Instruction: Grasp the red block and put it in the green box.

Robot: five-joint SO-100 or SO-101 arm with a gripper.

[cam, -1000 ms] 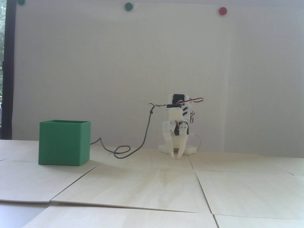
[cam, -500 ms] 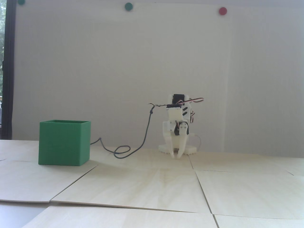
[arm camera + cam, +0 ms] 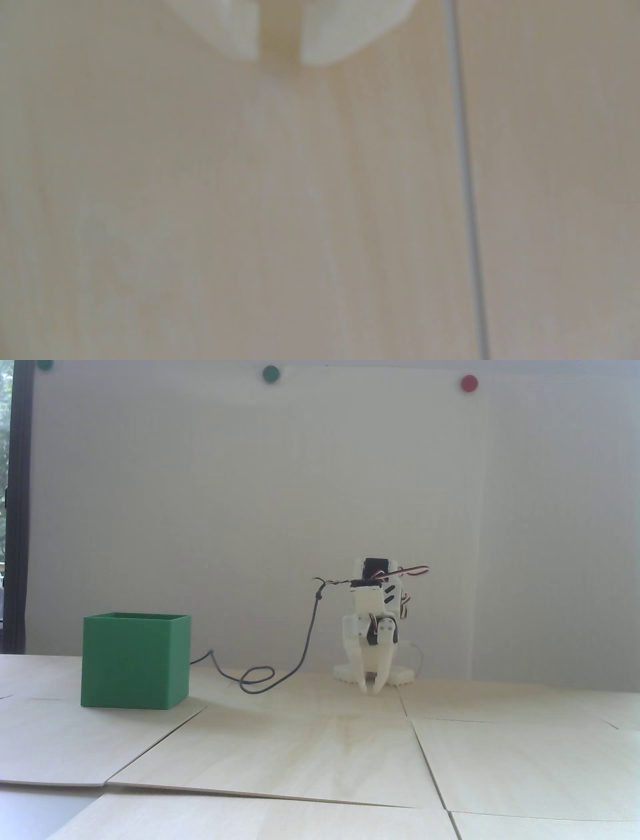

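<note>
A small white robot arm [image 3: 372,620] sits folded low at the far side of a pale wooden tabletop [image 3: 320,760], in front of a plain white wall [image 3: 250,510]. In the fixed view its gripper [image 3: 372,690] points straight down, with the tips just above or touching the wood — which of the two cannot be told. The jaws are drawn nearly together, with only a thin gap between the tips, and nothing is held between them. The wrist view is blurred, yet it shows the same thing: two white fingertips [image 3: 323,38] at the top edge with a narrow slot between them, and bare wood grain below.

A green box [image 3: 136,661], open at the top, stands on the tabletop well to the left of the arm in the fixed view and nearer the camera. Its inside is hidden from this low angle.

The red block appears in neither view, so its place cannot be told.

A dark cable [image 3: 305,640] hangs from the arm's upper part, drops to the tabletop, curls into a loop between arm and box, and runs on behind the box. The tabletop is made of several light boards laid side by side — their seams [image 3: 465,180] show as thin lines. Three round magnets are on the wall near the top: two green [image 3: 270,373] and one red [image 3: 469,383].
</note>
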